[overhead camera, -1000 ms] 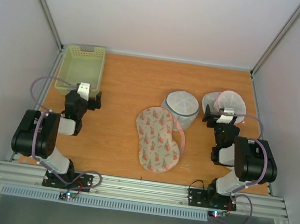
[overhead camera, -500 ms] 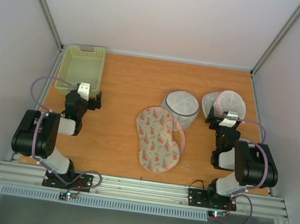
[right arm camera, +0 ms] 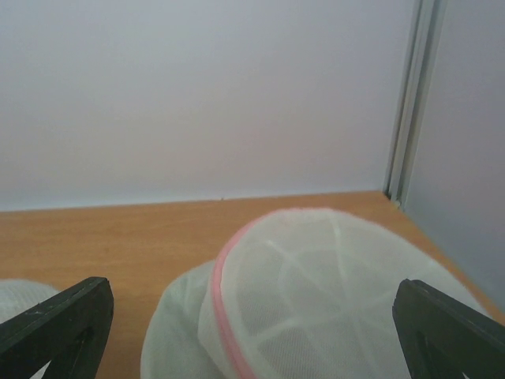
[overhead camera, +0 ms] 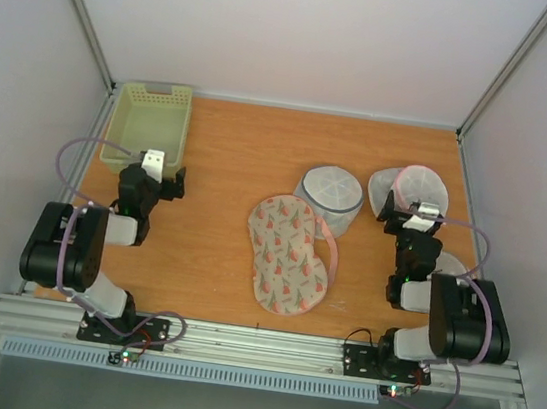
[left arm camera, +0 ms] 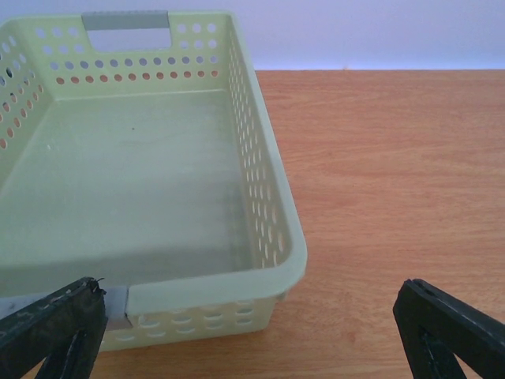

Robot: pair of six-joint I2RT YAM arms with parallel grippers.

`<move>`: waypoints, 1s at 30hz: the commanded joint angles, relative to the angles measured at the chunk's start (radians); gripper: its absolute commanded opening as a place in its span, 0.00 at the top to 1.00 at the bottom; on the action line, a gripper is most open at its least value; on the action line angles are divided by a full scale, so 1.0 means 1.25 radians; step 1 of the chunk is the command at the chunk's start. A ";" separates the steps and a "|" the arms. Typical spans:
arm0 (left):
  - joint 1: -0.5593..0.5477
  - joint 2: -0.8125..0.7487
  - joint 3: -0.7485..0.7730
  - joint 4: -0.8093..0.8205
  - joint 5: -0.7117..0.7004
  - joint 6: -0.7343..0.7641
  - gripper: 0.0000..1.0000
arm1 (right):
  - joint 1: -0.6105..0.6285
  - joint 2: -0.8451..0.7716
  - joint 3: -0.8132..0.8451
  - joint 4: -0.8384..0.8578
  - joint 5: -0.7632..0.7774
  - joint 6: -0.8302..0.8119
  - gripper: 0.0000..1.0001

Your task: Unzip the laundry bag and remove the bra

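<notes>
Top external: flat peanut-shaped laundry bag [overhead camera: 288, 255] (printed fabric).

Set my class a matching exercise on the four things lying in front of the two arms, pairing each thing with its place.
Things
1. laundry bag
2. green basket
3. pink-rimmed mesh bag
4. dark-rimmed mesh bag

Places
A. far left corner
B. far right side
C. middle, lying flat
D. between the middle and the far right

Pairs: 1-C, 2-A, 3-B, 4-D
</notes>
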State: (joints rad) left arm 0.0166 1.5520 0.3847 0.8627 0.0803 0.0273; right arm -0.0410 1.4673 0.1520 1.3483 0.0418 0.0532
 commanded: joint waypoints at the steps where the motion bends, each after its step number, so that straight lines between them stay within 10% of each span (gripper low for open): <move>1: 0.003 -0.087 0.099 -0.202 -0.011 -0.004 0.01 | 0.003 -0.116 0.061 -0.141 0.037 0.020 0.01; 6: 0.002 -0.208 0.273 -0.494 -0.104 -0.083 0.01 | 0.003 -0.217 0.137 -0.193 -0.016 0.093 0.02; 15: -0.119 -0.391 0.514 -0.930 0.063 -0.236 0.01 | 0.059 -0.193 0.573 -0.856 -0.371 0.240 0.18; 22: -0.239 -0.463 0.552 -1.138 0.190 -0.250 0.00 | 0.399 -0.154 0.706 -1.389 -0.093 0.119 0.19; 30: -0.344 -0.479 0.434 -1.186 0.258 -0.246 0.01 | 0.517 -0.117 0.642 -1.612 -0.036 0.191 0.02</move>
State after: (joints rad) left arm -0.3817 0.9607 1.0077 -0.5522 0.3336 -0.2676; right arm 0.5762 1.3014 0.9962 -0.4648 -0.0696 0.2581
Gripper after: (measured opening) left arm 0.994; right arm 0.959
